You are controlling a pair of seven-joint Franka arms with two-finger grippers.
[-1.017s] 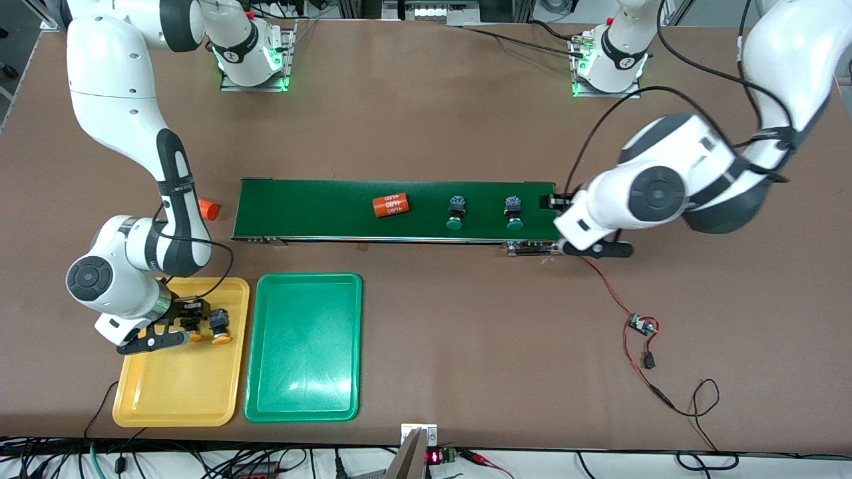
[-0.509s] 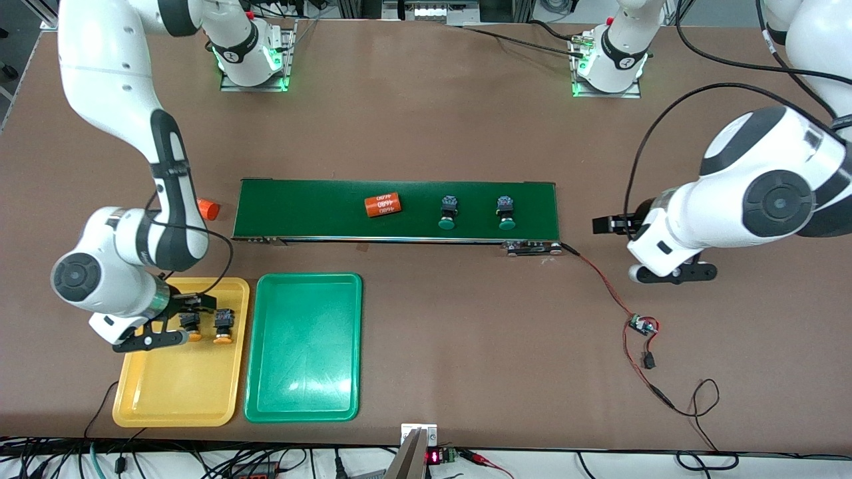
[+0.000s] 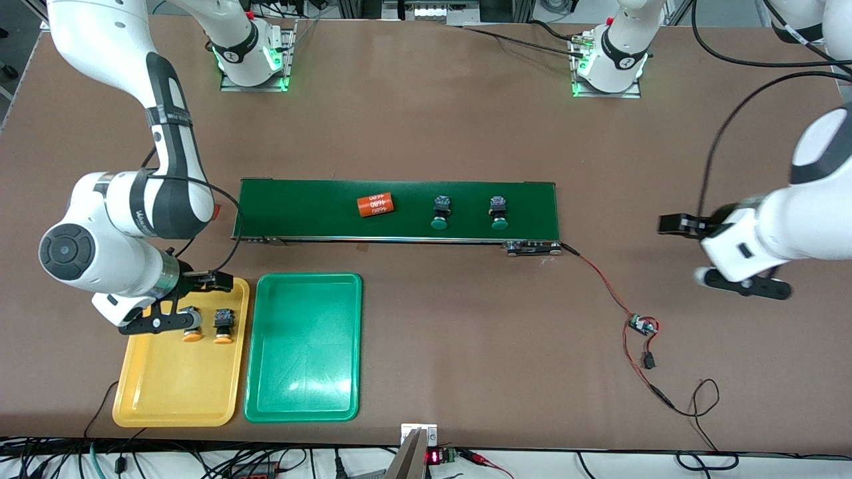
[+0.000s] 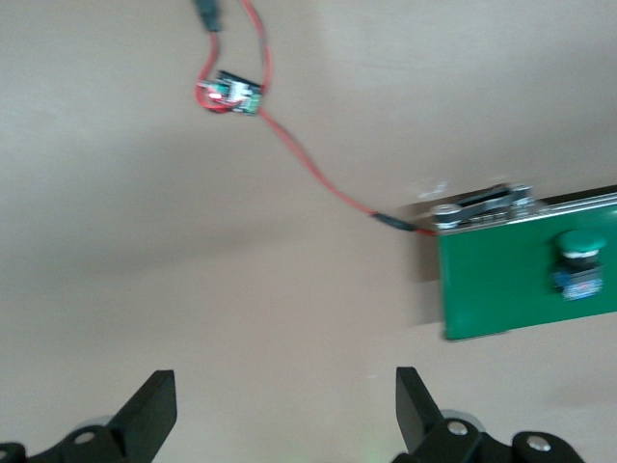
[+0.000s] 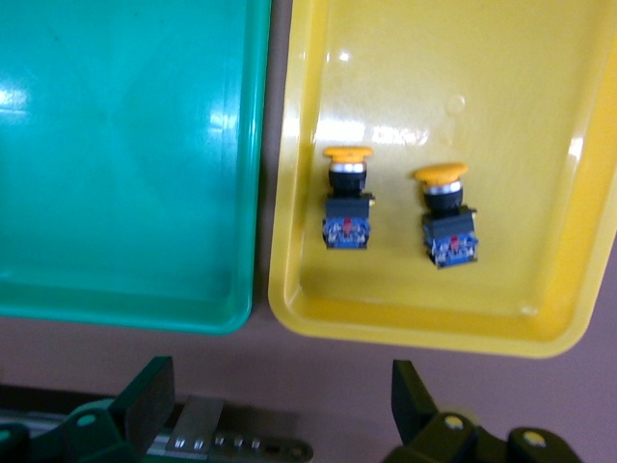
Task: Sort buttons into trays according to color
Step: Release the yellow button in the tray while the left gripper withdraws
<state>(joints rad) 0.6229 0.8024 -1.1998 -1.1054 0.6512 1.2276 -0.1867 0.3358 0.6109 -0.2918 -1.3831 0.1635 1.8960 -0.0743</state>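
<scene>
Two yellow-capped buttons (image 5: 348, 198) lie side by side in the yellow tray (image 3: 173, 392), caps pointing toward the front camera, long axes parallel, just below the right gripper (image 3: 178, 303), whose jaws stand released. Two green-capped buttons (image 3: 438, 213) lie likewise on the conveyor belt (image 3: 299, 209), well apart from the left gripper (image 3: 722, 256), jaws released over bare table.

Spotted two yellow-capped black push-buttons (image 3: 192, 327) (image 3: 223, 324) side by side in the shallow yellow plastic tray (image 3: 173, 392), at its end farther from the front camera. Saw the shallow green plastic tray (image 3: 303, 359) just beside it, toward the left arm's end. Found the long dark-green conveyor belt (image 3: 299, 206) farther from the camera than both, carrying two green-capped push-buttons (image 3: 438, 211) (image 3: 497, 211) and, toward the right arm's end, an orange numbered cylinder (image 3: 375, 205).
</scene>
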